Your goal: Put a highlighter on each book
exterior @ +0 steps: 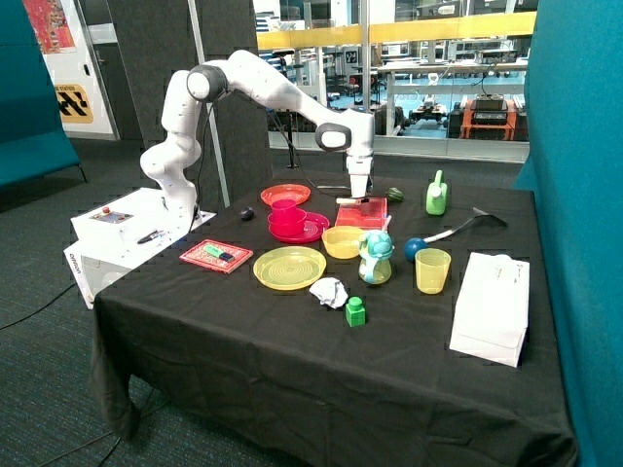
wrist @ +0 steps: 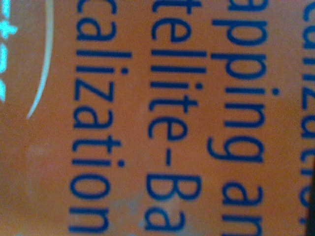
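1. Two red books lie flat on the black table (exterior: 292, 389): a near book (exterior: 216, 256) at the left edge of the clutter, and a far book (exterior: 362, 214) toward the back, right of the red dishes.
2. The near book carries one highlighter (exterior: 218, 253), a green-and-dark marker lying on its cover.
3. A second highlighter (exterior: 350, 200), pale, is at the far book's back edge, directly under the gripper; whether it rests on the cover cannot be told.
4. The white Franka arm (exterior: 243, 83) reaches from its base at the left, and the gripper hangs just above the far book. Whether its fingers are spread or closed, or hold anything, cannot be told.
5. The wrist view shows only an orange printed surface (wrist: 147, 123) with blue lettering, filling the frame.
6. Left of the far book stand a red cup on a red plate (exterior: 292, 232), with one more red plate (exterior: 284, 194) behind them.
7. Nearer sit one yellow plate (exterior: 289, 268), one yellow bowl (exterior: 343, 241), one yellow cup (exterior: 432, 270) and a toddler cup (exterior: 375, 258).
8. One green block (exterior: 355, 311) and one crumpled paper (exterior: 329, 291) lie nearest.
9. A green watering can (exterior: 436, 195) stands far right; a white paper bag (exterior: 492, 306) lies near right.
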You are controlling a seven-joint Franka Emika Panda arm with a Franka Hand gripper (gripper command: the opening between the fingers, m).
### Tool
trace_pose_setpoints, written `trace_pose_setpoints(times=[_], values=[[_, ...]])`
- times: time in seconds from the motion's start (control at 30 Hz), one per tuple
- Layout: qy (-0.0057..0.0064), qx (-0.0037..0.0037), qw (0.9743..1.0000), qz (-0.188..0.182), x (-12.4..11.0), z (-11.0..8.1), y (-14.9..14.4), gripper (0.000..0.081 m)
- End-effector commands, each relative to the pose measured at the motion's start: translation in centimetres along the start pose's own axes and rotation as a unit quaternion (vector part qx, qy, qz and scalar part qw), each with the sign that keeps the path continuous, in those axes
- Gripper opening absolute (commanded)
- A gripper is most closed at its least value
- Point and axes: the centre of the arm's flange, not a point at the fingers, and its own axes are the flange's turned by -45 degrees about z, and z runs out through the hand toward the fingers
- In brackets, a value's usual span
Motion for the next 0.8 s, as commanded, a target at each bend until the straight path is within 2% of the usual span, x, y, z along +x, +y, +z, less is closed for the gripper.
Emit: trace_pose_setpoints(times=[0.0,0.43,0.47,0.57,0.63,0.77], values=[[0.0000,-0.00017,1.0000,0.003,1.01,1.18,-0.33,0.0000],[0.0000,-0.00017,1.0000,0.004,0.65,1.88,-0.65,0.0000],[0.0000,-0.00017,1.0000,0.002,0.60,1.87,-0.70,0.0029],[0.0000,-0.00016,1.0000,-0.002,0.52,1.81,-0.87,0.0248],[0.0000,-0.00016,1.0000,-0.004,0.52,1.77,-0.93,0.0356],[0.0000,-0.00016,1.0000,-0.005,0.53,1.65,-0.97,0.0478]])
